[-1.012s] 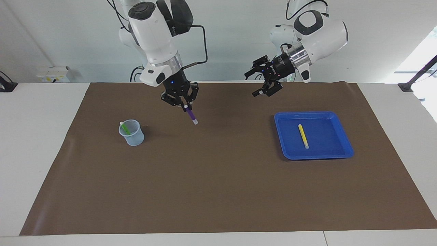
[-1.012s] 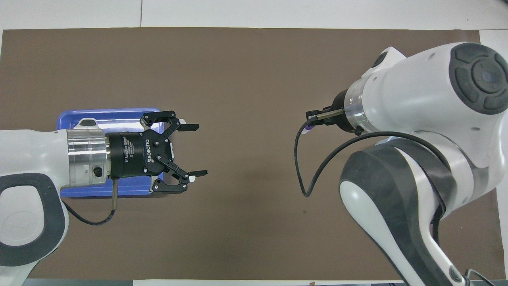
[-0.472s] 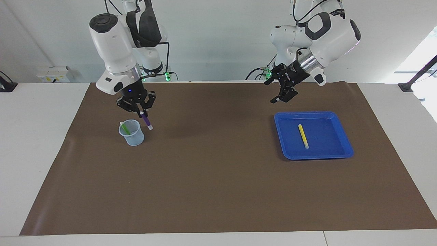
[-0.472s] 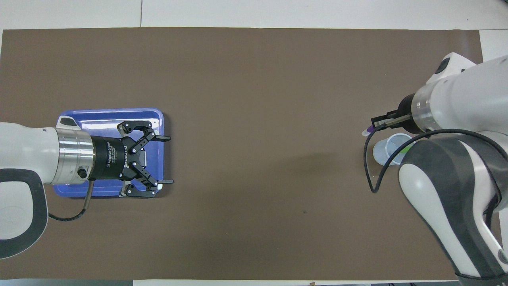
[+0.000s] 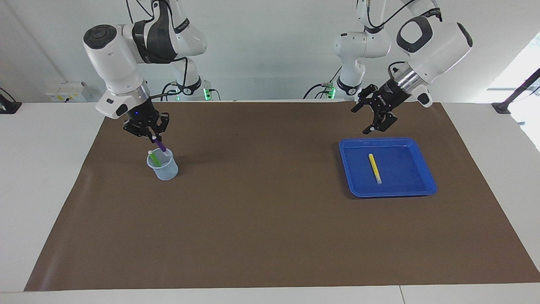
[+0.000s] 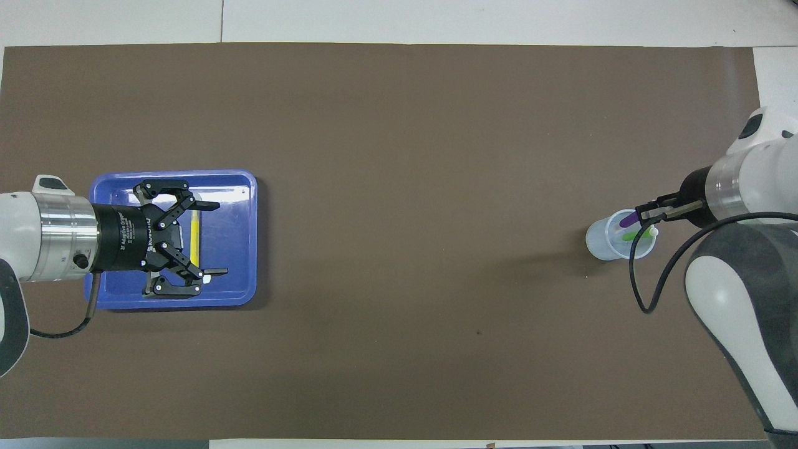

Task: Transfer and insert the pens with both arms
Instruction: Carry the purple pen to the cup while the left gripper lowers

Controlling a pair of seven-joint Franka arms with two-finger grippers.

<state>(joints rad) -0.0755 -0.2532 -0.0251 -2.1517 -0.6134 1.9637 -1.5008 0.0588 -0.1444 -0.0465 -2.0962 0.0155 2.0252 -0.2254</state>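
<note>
Over the cup (image 5: 162, 165), right gripper (image 5: 152, 136) clamped on purple pen (image 5: 160, 145), tip just inside by green pen (image 5: 155, 159); better to lower straight, then release; left gripper (image 5: 376, 119) fingers apart above tray (image 5: 427, 174) with yellow pen (image 5: 374, 168).

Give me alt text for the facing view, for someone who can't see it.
The right gripper holds a purple pen tilted into a clear cup that already holds a green pen. The open left gripper hangs above a blue tray where a yellow pen lies.
</note>
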